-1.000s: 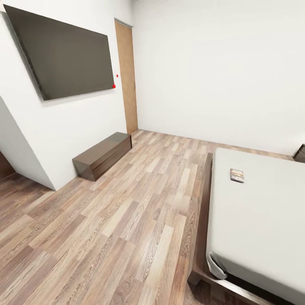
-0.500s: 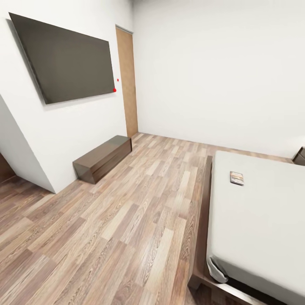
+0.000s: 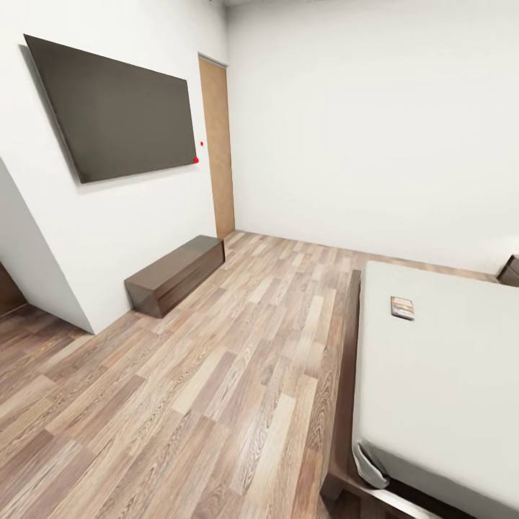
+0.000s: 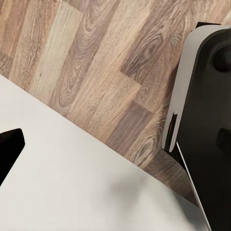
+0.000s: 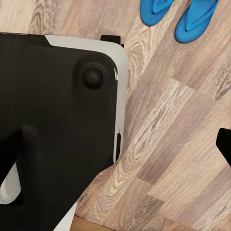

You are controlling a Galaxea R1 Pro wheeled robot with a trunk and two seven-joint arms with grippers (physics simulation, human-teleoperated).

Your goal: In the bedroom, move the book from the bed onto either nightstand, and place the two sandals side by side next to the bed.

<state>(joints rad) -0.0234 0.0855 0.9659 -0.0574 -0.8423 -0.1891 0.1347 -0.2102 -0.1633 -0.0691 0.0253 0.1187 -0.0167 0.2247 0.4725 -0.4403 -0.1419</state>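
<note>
Wood-plank floor (image 3: 216, 375) runs ahead of the robot between a white wall carrying a dark screen (image 3: 119, 108) over a low bench (image 3: 176, 274) and the bed (image 3: 432, 375); the bed stands ahead and to the robot's right, its pale mattress stretching away from the base. On that mattress the book (image 3: 402, 308) lies flat, well forward of both arms and on the right arm's side, its long axis pointing away along the bed; by that lie the right arm looks the nearer one for the pickup. A corner of a nightstand (image 3: 509, 270) peeks beyond the far end of the mattress. Two blue sandals (image 5: 178, 14) rest close together on the planks, seen from the right wrist just past the robot's dark base (image 5: 57, 125); whether either gripper is open or closed I cannot tell, since only dark edges of them show.
</note>
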